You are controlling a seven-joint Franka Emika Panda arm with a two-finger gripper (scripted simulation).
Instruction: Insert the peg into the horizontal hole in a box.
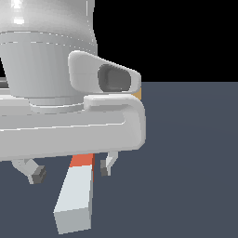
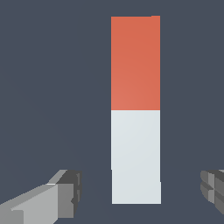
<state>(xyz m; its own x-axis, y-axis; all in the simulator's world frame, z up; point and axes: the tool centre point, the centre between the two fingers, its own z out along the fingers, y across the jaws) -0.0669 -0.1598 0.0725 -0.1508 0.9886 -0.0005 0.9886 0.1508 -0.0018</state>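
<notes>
The peg (image 1: 76,195) lies flat on the dark floor, with its pale grey-white end toward the camera and its orange-red end under the hand. In the wrist view the peg (image 2: 135,131) runs lengthwise between the fingers. My gripper (image 1: 71,170) is open and empty, hovering just above the peg with one finger on each side of it. In the wrist view the gripper (image 2: 140,192) straddles the peg's white end without touching it. A small tan sliver of the box (image 1: 137,94) shows behind the hand. The hole is hidden.
The arm's large white hand (image 1: 69,121) fills the exterior view's left and upper part and blocks most of the scene. The dark grey floor (image 1: 190,162) stretches to the exterior view's right.
</notes>
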